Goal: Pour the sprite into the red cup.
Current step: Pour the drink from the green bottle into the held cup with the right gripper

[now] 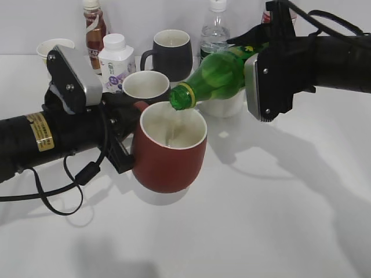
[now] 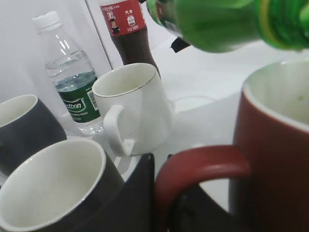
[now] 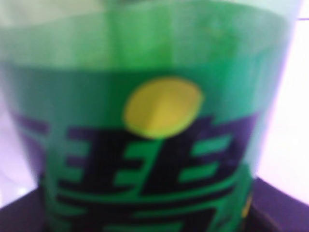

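**Green bottle tipped over the red cup**

Near the middle of the exterior view, the red cup (image 1: 169, 152) is held above the white table (image 1: 278, 220), its cream inside facing up. The left gripper (image 1: 124, 139) reaches in from the left edge of the frame and meets the cup at its handle side; in the left wrist view the dark fingers (image 2: 140, 193) sit on either side of the cup's handle (image 2: 203, 166), but how tightly the jaws close on it I cannot tell.

Coming in from the upper right, the right gripper (image 1: 261, 69) holds the sprite (image 1: 217, 75) tilted steeply, neck down and to the left. The bottle's mouth (image 1: 181, 96), ringed in yellow, hangs just above the cup's far rim. The jaws are clamped around the bottle's body; the right wrist view is filled by its blurred green label (image 3: 154, 159) with dark characters and a yellow spot.

Behind the cup, toward the top of the exterior frame, stand a black mug (image 1: 171, 52), a second mug with a pale inside (image 1: 146, 86), a small white bottle (image 1: 116, 61), a brown bottle (image 1: 94, 26) and a clear water bottle (image 1: 215, 32). A white mug (image 2: 137, 108) and a cola bottle (image 2: 129, 36) show in the left wrist view.
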Available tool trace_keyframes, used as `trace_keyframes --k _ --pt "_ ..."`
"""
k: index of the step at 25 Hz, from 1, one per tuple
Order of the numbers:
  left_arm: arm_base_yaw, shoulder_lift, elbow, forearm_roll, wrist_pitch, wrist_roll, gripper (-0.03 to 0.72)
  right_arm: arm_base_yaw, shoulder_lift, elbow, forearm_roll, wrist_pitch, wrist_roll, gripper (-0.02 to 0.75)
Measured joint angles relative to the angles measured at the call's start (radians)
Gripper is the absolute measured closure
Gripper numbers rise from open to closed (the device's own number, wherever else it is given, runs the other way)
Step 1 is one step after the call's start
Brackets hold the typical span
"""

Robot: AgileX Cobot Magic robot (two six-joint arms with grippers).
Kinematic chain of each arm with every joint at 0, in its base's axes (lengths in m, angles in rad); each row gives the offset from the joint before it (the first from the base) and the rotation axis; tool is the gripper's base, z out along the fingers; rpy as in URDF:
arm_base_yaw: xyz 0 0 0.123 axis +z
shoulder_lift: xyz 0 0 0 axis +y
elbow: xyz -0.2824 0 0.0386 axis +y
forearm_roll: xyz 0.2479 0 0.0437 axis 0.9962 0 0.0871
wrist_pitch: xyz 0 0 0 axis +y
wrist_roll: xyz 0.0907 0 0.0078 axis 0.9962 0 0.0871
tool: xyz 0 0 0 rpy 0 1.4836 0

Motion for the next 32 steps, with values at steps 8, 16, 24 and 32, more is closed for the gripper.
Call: trace_keyframes --k 8,16,24,32 --pt "0.0 0.0 0.0 0.004 -0.002 0.0 0.643 0.0 0.0 0.0 0.002 0.0 -0.021 0.302" --pt "0.0 0.0 0.0 0.019 -0.003 0.002 0.643 0.0 0.0 0.0 0.004 0.0 -0.044 0.302" --pt "0.0 0.0 0.0 0.024 -0.003 0.003 0.643 0.0 0.0 0.0 0.011 0.0 -0.064 0.303" --pt "0.0 0.0 0.0 0.025 -0.003 0.003 0.643 0.0 0.0 0.0 0.016 0.0 -0.09 0.303"
